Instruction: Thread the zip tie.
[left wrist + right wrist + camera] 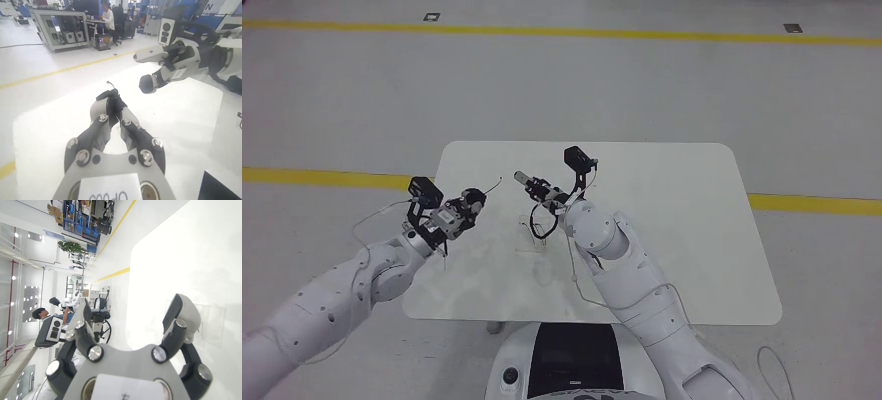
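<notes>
In the top view the zip tie (489, 188) sits clamped in the left jaws left of centre, its free tail slanting up-right toward the right jaws, which stand apart, empty and near, above the counter (672, 200).

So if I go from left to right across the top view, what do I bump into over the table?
The left gripper, fingers shut → the thin black zip tie poking out of it → the right gripper, fingers open → the bare right side of the white rounded table.
</notes>
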Action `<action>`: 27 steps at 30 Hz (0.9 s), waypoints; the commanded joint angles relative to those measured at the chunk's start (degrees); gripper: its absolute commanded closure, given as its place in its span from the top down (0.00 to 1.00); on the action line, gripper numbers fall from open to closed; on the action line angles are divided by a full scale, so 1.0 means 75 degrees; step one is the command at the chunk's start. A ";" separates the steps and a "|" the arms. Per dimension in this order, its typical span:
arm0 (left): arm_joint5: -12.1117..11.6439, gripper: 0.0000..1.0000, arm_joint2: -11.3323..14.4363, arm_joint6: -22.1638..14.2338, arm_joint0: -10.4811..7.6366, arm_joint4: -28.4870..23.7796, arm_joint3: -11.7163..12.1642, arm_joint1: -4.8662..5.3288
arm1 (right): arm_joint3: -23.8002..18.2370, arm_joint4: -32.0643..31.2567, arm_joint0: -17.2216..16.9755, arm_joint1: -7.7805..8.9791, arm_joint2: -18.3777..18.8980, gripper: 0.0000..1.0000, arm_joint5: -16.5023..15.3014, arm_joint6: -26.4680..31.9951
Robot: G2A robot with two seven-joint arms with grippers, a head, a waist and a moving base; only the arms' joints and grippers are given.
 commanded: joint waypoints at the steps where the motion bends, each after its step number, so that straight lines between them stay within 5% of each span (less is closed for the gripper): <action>1: 0.0000 0.00 0.0364 0.0133 -0.0241 -0.0274 0.0047 0.0083 | 0.0000 0.0000 0.0000 0.0000 0.0000 1.00 0.0000 0.0000; 11: 0.0000 0.00 0.0487 0.0190 -0.0374 -0.0263 0.0139 0.0114 | 0.0000 0.0000 0.0000 0.0000 0.0000 1.00 0.0000 0.0000; 16: 0.0000 0.00 0.0508 -0.0447 -0.0384 -0.1141 -0.0213 0.0055 | -0.0049 0.0005 -0.0092 0.0049 0.0148 1.00 -0.0140 -0.0067; 27: 0.0000 0.00 0.0810 -0.2027 -0.0802 -0.3498 -0.1234 0.0410 | -0.0153 0.1154 -0.0131 0.0511 0.1455 1.00 -0.2141 0.2688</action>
